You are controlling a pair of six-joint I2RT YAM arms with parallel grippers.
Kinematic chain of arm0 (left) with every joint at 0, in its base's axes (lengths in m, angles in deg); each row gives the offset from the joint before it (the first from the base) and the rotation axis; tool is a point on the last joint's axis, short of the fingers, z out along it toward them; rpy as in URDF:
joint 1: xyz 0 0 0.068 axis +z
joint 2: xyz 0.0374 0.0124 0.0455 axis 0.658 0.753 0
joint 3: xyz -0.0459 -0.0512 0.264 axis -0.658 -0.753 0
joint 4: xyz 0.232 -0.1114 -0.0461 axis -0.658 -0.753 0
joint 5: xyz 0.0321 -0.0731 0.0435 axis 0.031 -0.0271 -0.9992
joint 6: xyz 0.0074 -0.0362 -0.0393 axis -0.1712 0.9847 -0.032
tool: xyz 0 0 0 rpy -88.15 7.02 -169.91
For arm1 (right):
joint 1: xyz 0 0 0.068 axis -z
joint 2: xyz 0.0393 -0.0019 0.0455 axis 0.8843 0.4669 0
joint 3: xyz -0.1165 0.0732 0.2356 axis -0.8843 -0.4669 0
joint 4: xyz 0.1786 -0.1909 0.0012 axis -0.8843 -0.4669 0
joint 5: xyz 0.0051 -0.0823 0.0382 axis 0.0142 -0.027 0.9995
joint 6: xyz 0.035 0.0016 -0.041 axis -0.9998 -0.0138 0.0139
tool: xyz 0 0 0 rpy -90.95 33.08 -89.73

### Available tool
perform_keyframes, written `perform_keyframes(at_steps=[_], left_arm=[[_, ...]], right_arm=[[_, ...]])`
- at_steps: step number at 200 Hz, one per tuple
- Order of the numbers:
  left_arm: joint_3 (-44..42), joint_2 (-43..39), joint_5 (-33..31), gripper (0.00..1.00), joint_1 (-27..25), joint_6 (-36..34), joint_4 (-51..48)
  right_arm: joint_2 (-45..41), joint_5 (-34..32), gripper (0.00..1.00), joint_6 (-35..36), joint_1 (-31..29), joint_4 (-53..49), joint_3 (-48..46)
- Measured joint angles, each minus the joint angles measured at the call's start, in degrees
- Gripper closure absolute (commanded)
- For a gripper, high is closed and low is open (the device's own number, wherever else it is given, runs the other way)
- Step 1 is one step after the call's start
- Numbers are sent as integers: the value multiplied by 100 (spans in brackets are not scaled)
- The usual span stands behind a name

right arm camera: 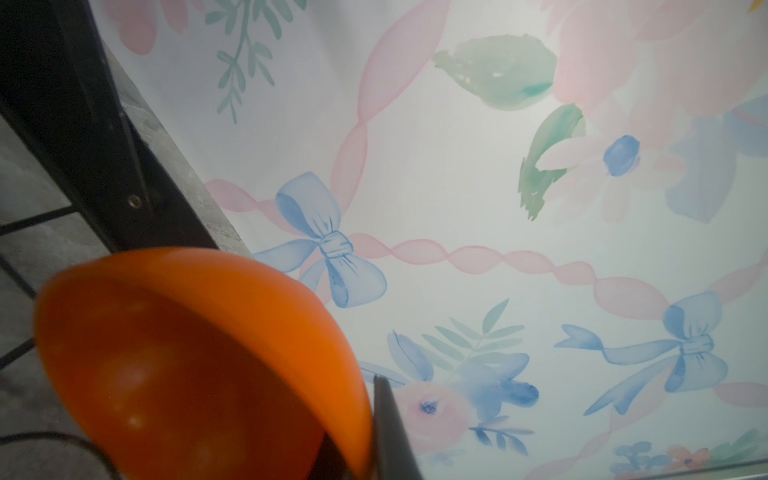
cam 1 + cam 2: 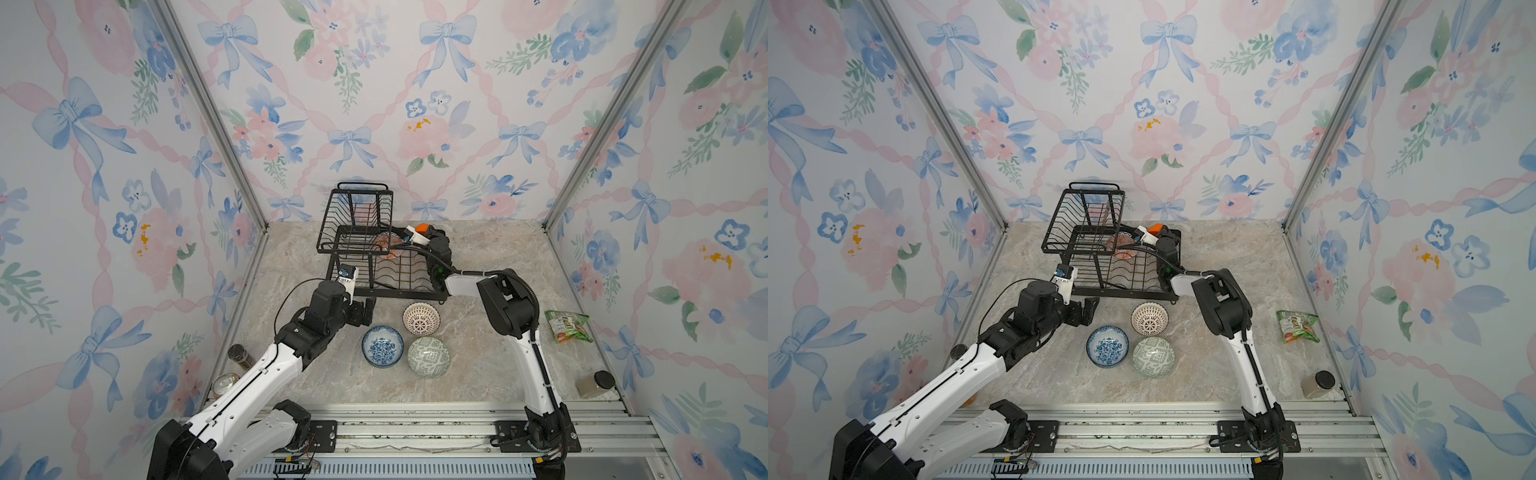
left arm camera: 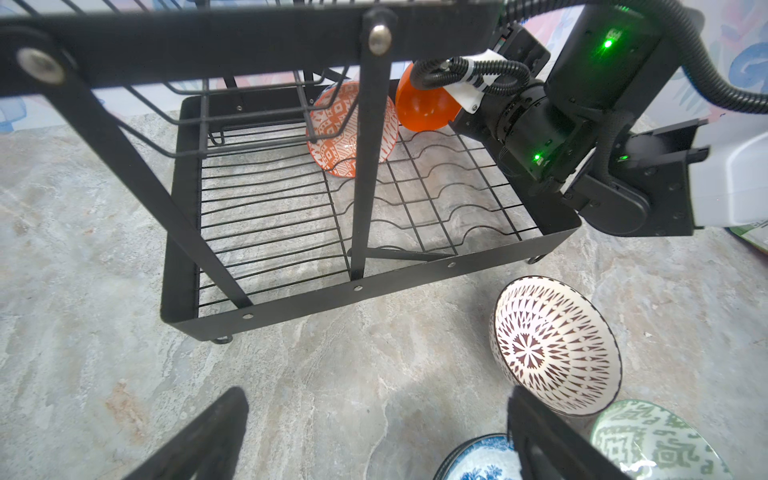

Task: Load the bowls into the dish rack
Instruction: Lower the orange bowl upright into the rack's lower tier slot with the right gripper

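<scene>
Reading a top view from the left, I have my left gripper [image 2: 365, 312] low at centre-left, jaws spread wide and empty, just in front of the dish rack [image 2: 395, 294]. Right of it, three bowls sit bunched on the table [image 2: 478, 374]: the blue floral bowl [image 2: 382, 346], the lattice bowl [image 2: 421, 318] and the grey-green bowl [image 2: 429, 356], their rims nearly meeting. If I reach for one with jaws this wide, I judge a finger could shove its neighbour or tip the bowl over.

At the centre of the view, in the rack's lower tray, the patterned bowl [image 2: 388, 245] stands on edge under the overhang of the raised basket [image 2: 353, 216]. It looks only lightly propped in the wires, so a bump could roll it flat.

Just right of it, at the tray's upper right corner, my right gripper [image 1: 357, 453] is pinched tight on the rim of the orange bowl [image 2: 422, 227]. In the right wrist view that bowl fills the lower left, below the rack's corner post [image 1: 104, 145]. A rim pinch on a smooth bowl can let it swing or slip. Whether it touches the patterned bowl I cannot tell. Releasing too close could topple that one, and releasing too far toward the upper right could drop it outside the tray. The cable [image 3: 440, 66] looped by my right wrist hangs near the wires and might snag.
</scene>
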Motion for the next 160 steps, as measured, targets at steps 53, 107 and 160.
perform_keyframes(at_steps=[53,107,160], left_arm=[[-2,0,0,2,0,0,0],[-2,0,0,2,0,0,-2],[-2,0,0,2,0,-2,-2]], right_arm=[[0,68,97,-4,0,-101,-20],[2,105,97,-17,2,-144,-20],[59,90,93,-26,11,-138,-17]])
